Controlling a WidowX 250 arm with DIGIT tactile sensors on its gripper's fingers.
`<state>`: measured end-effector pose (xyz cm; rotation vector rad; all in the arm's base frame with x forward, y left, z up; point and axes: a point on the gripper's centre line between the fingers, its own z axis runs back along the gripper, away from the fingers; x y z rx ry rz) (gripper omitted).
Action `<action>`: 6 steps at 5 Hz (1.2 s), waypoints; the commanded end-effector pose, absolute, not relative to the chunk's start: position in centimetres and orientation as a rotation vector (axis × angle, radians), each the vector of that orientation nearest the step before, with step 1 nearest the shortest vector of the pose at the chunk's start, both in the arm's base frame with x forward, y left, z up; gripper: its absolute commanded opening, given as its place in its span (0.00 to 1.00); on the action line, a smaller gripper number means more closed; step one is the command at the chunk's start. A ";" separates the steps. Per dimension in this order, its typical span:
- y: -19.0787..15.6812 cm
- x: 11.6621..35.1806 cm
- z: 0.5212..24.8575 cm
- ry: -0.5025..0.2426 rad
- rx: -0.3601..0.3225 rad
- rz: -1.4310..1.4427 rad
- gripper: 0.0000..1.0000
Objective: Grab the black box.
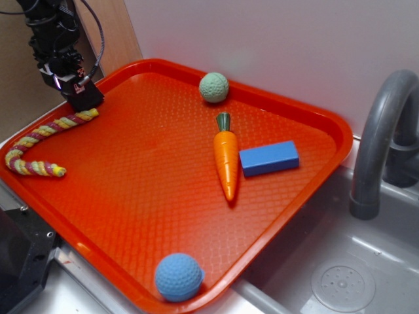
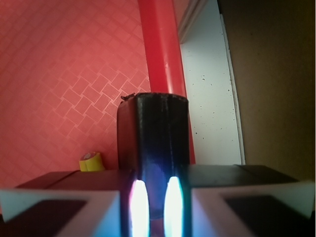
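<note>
The black box (image 1: 86, 100) is a small matte black block at the far left corner of the red tray (image 1: 150, 170). My gripper (image 1: 80, 93) comes down onto it from above. In the wrist view the black box (image 2: 160, 133) stands between the two fingers, which press against its left and right sides, so my gripper (image 2: 154, 197) is shut on it. Its lower part is partly hidden behind the fingers. The tray's raised rim (image 2: 160, 54) runs just behind the box.
A twisted rope toy (image 1: 39, 140) lies left of the box, its yellow end (image 2: 91, 162) close by. A green ball (image 1: 214, 87), a carrot (image 1: 226, 157), a blue block (image 1: 269, 158) and a blue ball (image 1: 178, 277) lie on the tray. A tap (image 1: 383, 137) and sink (image 1: 340, 281) are at right.
</note>
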<state>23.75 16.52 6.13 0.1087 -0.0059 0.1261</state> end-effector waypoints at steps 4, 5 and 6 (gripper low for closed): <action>15.9 24.0 7.0 -0.036 0.120 0.092 1.00; 15.8 24.1 7.0 -0.032 0.115 0.104 1.00; 15.2 25.4 6.7 -0.030 0.099 0.151 1.00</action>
